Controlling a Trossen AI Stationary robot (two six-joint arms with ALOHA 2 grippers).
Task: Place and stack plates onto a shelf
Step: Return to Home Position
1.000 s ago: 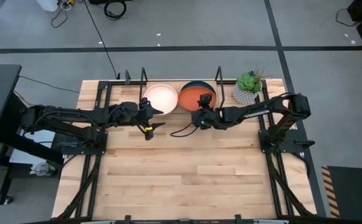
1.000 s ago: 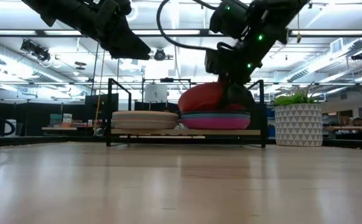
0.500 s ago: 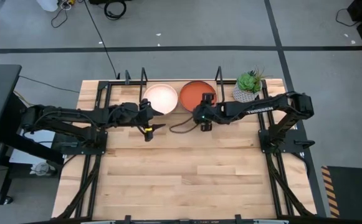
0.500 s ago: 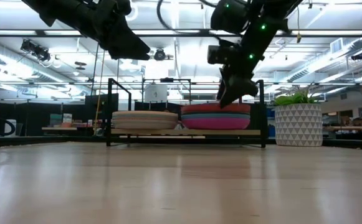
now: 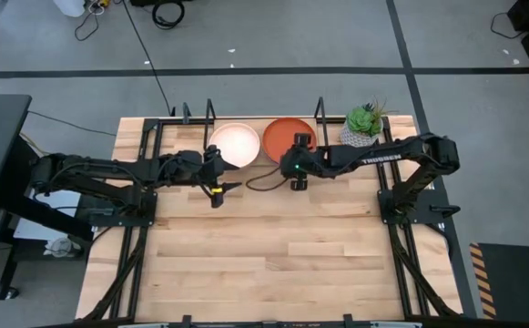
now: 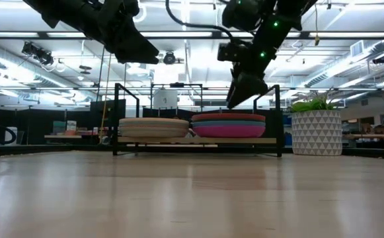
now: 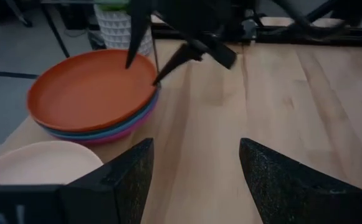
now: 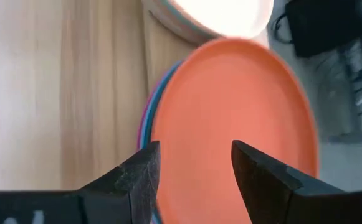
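Two plate stacks sit on the shelf (image 6: 198,140) at the table's far edge. The left stack is topped by a cream plate (image 5: 235,144). The right stack is topped by an orange plate (image 5: 287,137) lying flat on teal, blue and pink plates (image 6: 228,125). My right gripper (image 8: 195,152) is open and hangs just above the near rim of the orange plate (image 8: 230,118), touching nothing; the left wrist view shows it (image 7: 168,56) clear of the plate (image 7: 90,87). My left gripper (image 7: 196,149) is open and waits above the table, near the cream plate (image 7: 37,165).
A potted green plant (image 5: 364,126) in a white patterned pot (image 6: 316,129) stands right of the shelf. Black upright posts (image 5: 319,109) frame the shelf. Bare wooden tabletop (image 5: 273,255) stretches toward the near edge.
The orange plate, held tilted on the right stack a second ago, has dropped flat onto that stack. My right gripper has let go of it, risen and drawn slightly back toward the near edge.
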